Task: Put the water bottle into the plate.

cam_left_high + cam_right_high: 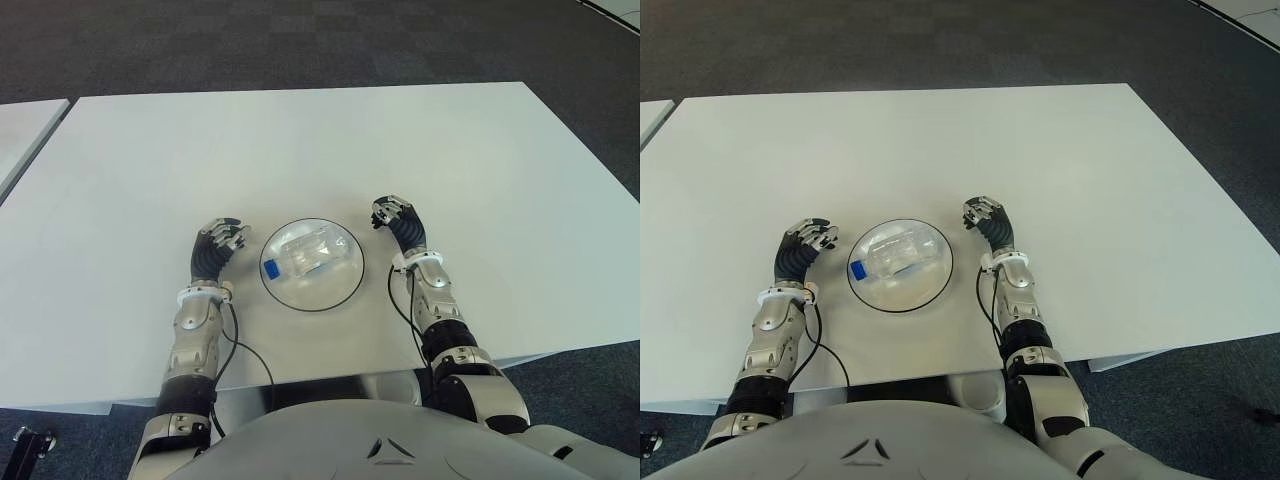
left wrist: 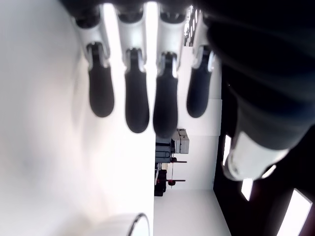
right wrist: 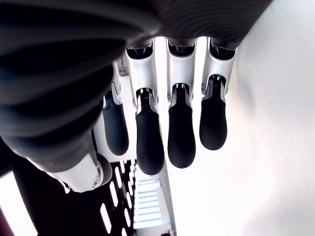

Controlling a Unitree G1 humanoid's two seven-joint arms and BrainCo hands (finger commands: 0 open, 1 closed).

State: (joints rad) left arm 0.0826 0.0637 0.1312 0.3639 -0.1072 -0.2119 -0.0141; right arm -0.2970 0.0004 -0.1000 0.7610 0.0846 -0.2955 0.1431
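A clear water bottle (image 1: 308, 255) with a blue cap (image 1: 271, 268) lies on its side inside the round glass plate (image 1: 312, 309), cap toward my left. My left hand (image 1: 220, 240) shows just left of the plate, and its fingers (image 2: 137, 103) hang loosely extended over the white table with nothing in them. On the other side of the plate is my right hand (image 1: 392, 215), a little farther back. Its fingers (image 3: 181, 132) are relaxed too and hold nothing. Neither hand touches the bottle or the plate.
The white table (image 1: 300, 140) stretches far behind and to both sides of the plate. Its front edge runs close to my body. A second white table corner (image 1: 25, 125) shows at the far left, with dark carpet beyond.
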